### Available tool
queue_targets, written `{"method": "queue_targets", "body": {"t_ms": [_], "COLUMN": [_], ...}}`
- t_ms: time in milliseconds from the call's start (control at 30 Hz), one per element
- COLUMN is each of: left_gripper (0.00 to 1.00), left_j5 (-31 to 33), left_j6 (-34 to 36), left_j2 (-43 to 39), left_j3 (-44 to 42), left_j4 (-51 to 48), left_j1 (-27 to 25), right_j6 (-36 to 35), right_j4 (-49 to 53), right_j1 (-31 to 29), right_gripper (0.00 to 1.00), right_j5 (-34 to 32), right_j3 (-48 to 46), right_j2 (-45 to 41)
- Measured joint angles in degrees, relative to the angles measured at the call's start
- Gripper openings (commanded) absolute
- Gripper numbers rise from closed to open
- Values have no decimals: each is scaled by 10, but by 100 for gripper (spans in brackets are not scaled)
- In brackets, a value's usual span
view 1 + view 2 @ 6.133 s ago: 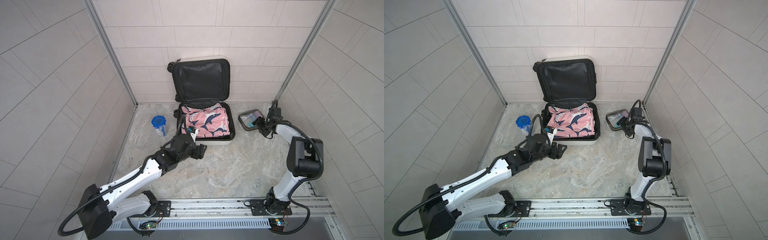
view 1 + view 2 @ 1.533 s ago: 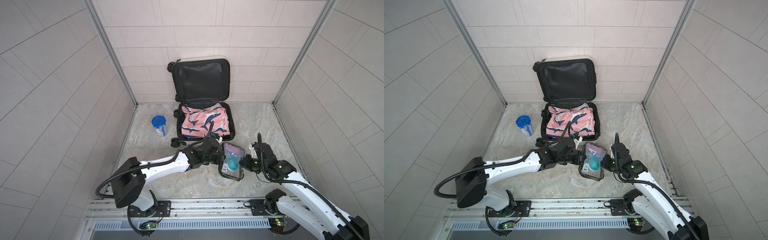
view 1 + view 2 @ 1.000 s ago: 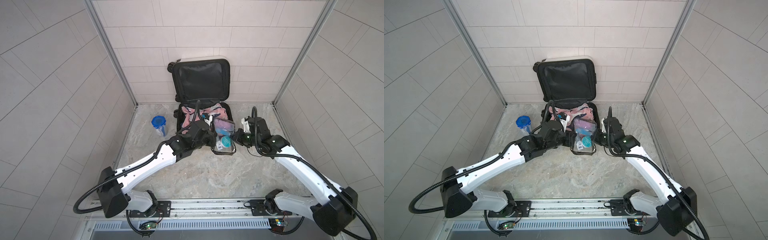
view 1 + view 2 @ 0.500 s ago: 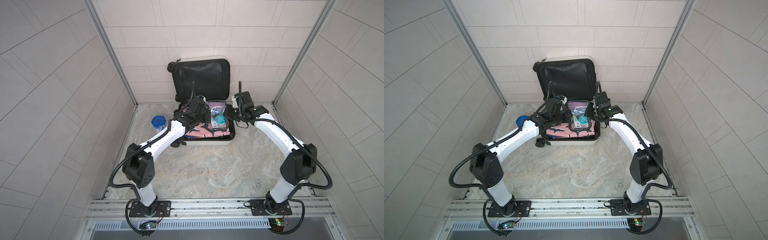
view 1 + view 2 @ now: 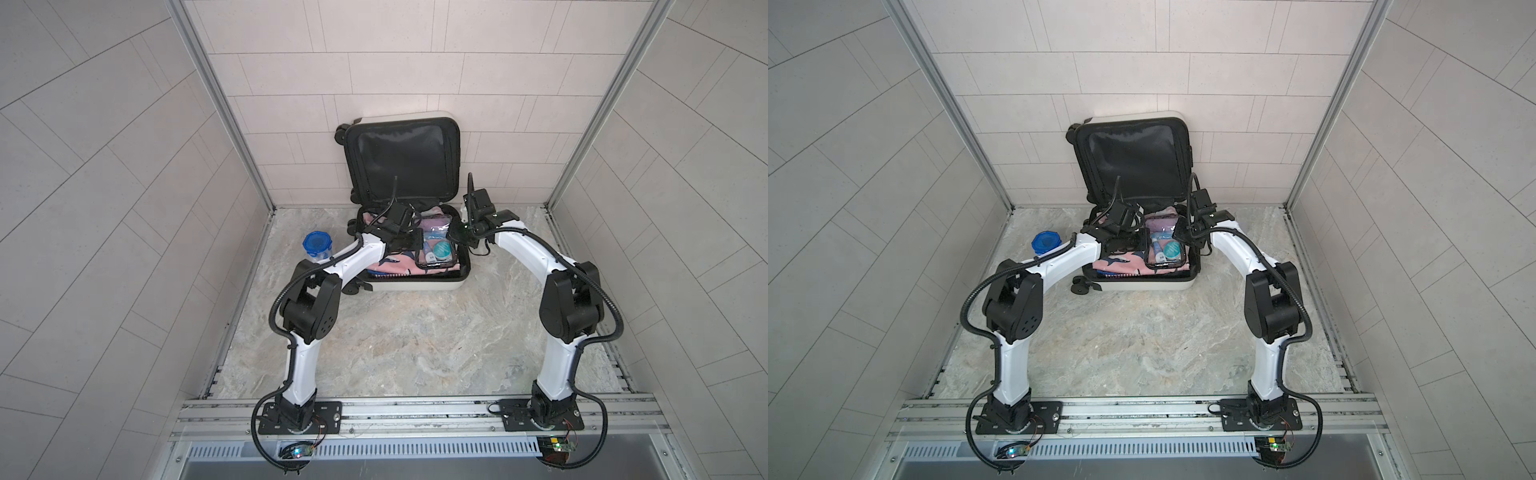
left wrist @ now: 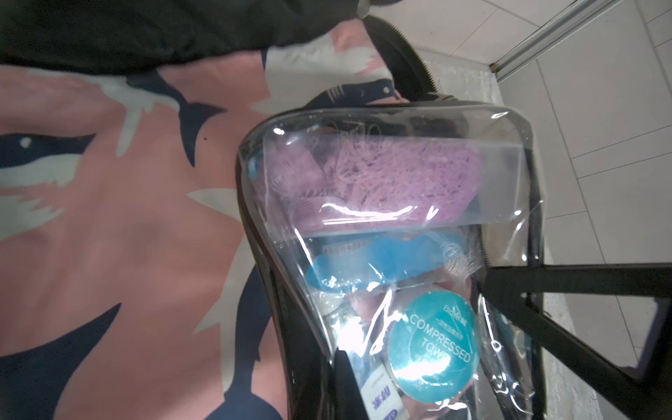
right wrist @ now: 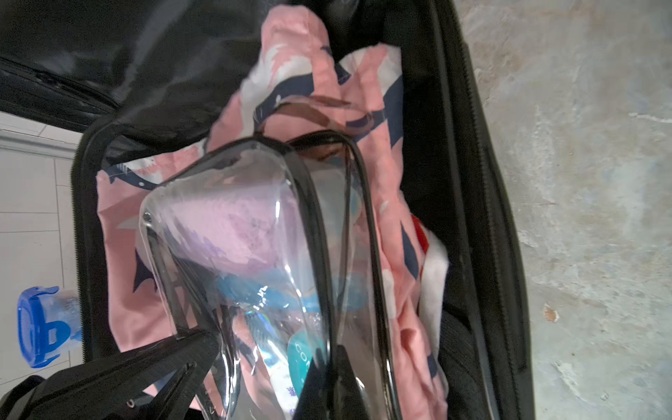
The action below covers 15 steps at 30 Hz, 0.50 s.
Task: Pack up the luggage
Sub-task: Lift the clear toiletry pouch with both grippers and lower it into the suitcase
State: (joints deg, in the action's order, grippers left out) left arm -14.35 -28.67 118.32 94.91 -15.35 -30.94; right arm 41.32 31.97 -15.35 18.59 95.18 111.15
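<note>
The luggage (image 5: 415, 284) lay open at the table's far edge, its lid against the wall. Over its right half, above the shark-print garment (image 5: 390, 264), was the clear pouch (image 5: 434, 249), its long axis running near to far. The left gripper (image 5: 415, 243) pinched its left edge and the right gripper (image 5: 457, 237) its right.

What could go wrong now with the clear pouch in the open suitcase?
The left gripper and right gripper are both shut on the clear plastic toiletry pouch with black edging; pulling apart could stretch its thin wall.
The pouch sits over bunched pink shark-print cloth in the white hard-shell suitcase, so closing may jam.
The upright black-lined lid stands close behind both grippers; a bump might tip it.
</note>
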Motion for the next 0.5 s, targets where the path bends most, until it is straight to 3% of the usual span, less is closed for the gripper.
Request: {"method": "queue_targets", "body": {"t_ms": [500], "left_gripper": [0], "left_j5": [-29], "left_j6": [-4], "left_j2": [59], "left_j3": [31], "left_j4": [15], "left_j1": [16], "right_j6": [-9], "right_j4": [-38], "right_j1": [12], "right_gripper": [0], "right_j5": [5], "right_j3": [1], "right_j2": [61]}}
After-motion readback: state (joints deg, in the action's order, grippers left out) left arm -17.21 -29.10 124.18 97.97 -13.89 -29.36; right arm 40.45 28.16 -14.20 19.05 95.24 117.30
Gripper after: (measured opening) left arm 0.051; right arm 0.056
